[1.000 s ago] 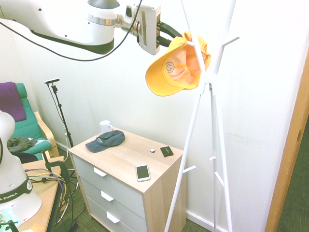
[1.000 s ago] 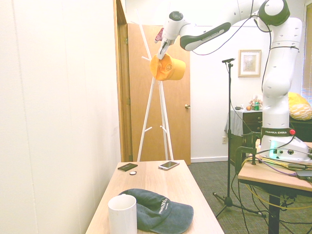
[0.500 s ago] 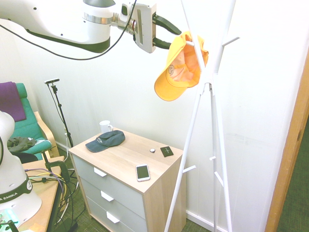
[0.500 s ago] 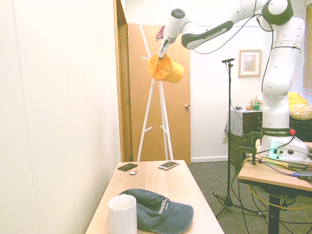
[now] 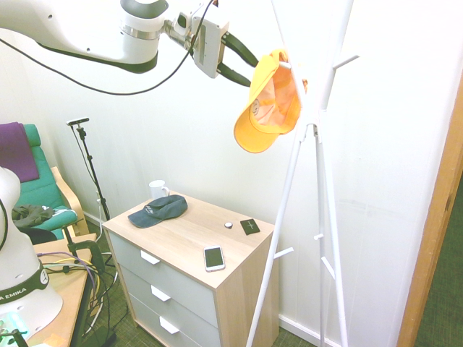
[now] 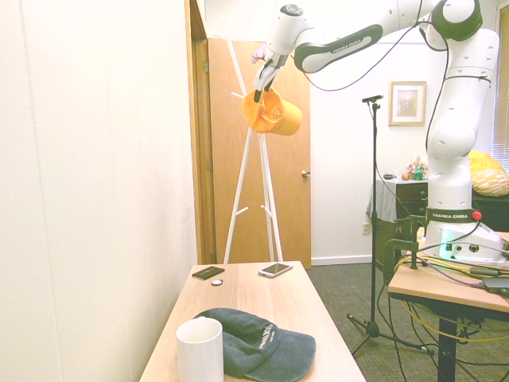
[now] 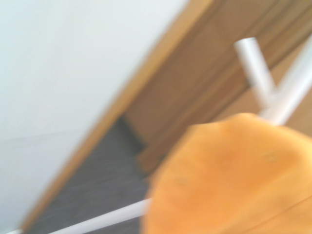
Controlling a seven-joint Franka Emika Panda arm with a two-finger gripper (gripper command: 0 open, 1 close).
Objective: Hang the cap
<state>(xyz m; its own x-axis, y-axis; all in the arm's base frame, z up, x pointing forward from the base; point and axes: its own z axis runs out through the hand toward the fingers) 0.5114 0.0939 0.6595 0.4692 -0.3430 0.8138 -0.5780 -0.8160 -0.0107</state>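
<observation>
The yellow-orange cap (image 5: 269, 105) hangs from an upper peg of the white coat rack (image 5: 318, 126), brim pointing down and its paler inside facing out. My gripper (image 5: 250, 74) is open just left of the cap's top edge, one finger above the other; whether they touch the fabric I cannot tell. In the second exterior view the cap (image 6: 273, 113) hangs on the coat rack (image 6: 253, 159) with the gripper (image 6: 262, 80) right above it. The wrist view is blurred, filled by the cap's crown (image 7: 234, 180) and a white peg (image 7: 254, 63).
Beside the rack stands a wooden dresser (image 5: 181, 242) bearing a dark navy cap (image 5: 159, 210), a white mug (image 5: 158, 189), a phone (image 5: 213, 257) and a small black card (image 5: 250, 225). A green chair (image 5: 40, 191) is at the left, a wooden door (image 6: 278, 183) behind the rack.
The gripper has opened and let go of the cap. The cap swung down on the peg, brim now hanging lower. The hand has tilted and drawn slightly back.
</observation>
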